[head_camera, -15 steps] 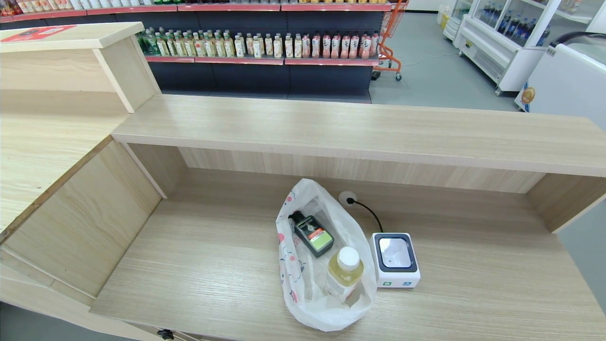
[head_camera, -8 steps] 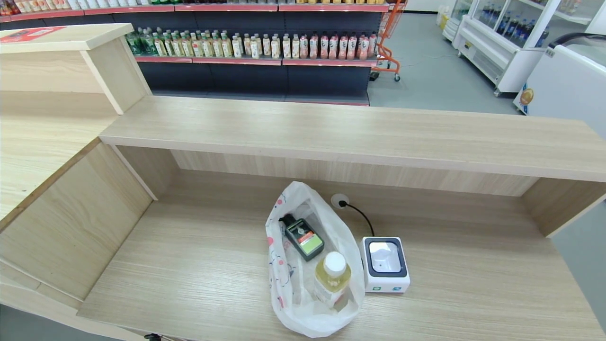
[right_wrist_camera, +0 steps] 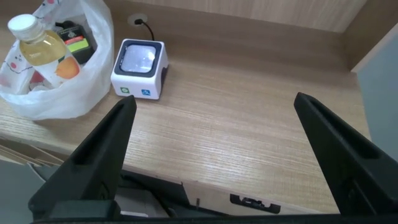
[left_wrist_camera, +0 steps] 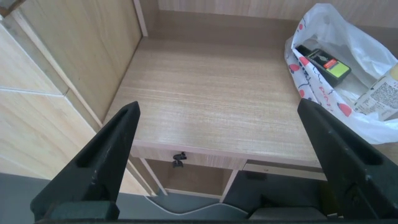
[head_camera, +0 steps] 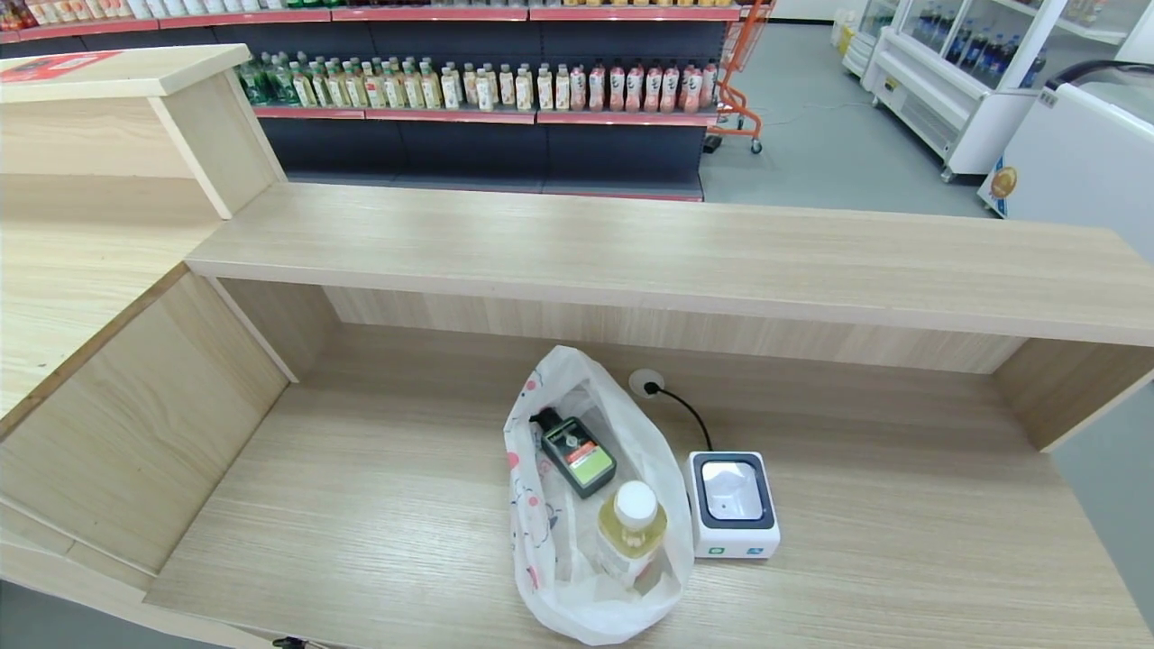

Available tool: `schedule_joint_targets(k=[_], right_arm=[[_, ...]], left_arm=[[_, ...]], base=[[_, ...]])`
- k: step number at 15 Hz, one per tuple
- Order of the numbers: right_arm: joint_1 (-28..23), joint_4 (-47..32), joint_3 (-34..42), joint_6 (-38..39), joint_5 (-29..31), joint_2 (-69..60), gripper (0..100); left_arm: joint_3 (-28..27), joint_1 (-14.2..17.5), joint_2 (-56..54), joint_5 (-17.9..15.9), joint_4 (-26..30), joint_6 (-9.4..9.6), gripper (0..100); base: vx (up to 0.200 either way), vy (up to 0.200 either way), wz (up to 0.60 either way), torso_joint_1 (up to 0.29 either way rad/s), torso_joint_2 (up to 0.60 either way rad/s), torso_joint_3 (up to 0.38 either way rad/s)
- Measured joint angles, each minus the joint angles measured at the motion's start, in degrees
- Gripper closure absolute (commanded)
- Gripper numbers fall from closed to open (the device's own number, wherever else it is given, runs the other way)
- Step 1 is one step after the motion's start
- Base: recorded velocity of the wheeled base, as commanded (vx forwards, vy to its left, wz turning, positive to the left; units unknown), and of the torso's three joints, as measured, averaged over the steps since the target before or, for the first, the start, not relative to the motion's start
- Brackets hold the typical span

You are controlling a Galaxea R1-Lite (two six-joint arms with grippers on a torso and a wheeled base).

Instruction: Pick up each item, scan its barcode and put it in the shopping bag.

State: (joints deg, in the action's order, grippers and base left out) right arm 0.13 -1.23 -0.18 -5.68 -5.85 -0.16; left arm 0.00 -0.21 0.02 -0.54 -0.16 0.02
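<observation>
Bench [head_camera: 361,541]: light wood lower work surface, with a raised ledge [head_camera: 631,252] along the far side.
Shopping bag [head_camera: 539,532]: white plastic with red print, lying open mid-bench. Both items are inside it.
Left hand [left_wrist_camera: 219,107]: fingers spread wide, nothing between them. It sits by the bench's front edge, well to the left of the bag.
Right hand [right_wrist_camera: 214,99]: also spread wide and empty. It sits by the front edge on the bag's right, out past the scanner.
Scanner [head_camera: 732,503]: white box with a dark-framed window facing up, just beside the bag on its right. Can't tell if the plastic touches it.
Drink bottle [head_camera: 633,530]: yellow liquid, white cap, in the near end of the bag on the scanner side.
Dark bottle [head_camera: 577,455]: flat, with a green and orange label, lying in the bag's far half just behind the drink bottle.
Cable [head_camera: 690,413]: black, running from the scanner's back to a round port in the bench.
</observation>
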Motion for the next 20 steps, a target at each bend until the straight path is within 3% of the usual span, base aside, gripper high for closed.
schedule_joint_targets(k=[17, 18, 20], right_arm=[[0.0, 0.0, 0.0, 0.5, 0.0, 0.0, 0], [0.0, 0.0, 0.0, 1.0, 0.0, 0.0, 100], [0.0, 0.0, 0.0, 1.4, 0.1, 0.0, 100]], left_arm=[[0.0, 0.0, 0.0, 0.0, 0.0, 0.02, 0], [0.0, 0.0, 0.0, 0.0, 0.0, 0.05, 0], [0.0, 0.0, 0.0, 0.0, 0.0, 0.05, 0]], base=[[0.000, 0.000, 0.00, 0.000, 0.00, 0.000], [0.000, 0.000, 0.00, 0.000, 0.00, 0.000], [0.000, 0.000, 0.00, 0.000, 0.00, 0.000]])
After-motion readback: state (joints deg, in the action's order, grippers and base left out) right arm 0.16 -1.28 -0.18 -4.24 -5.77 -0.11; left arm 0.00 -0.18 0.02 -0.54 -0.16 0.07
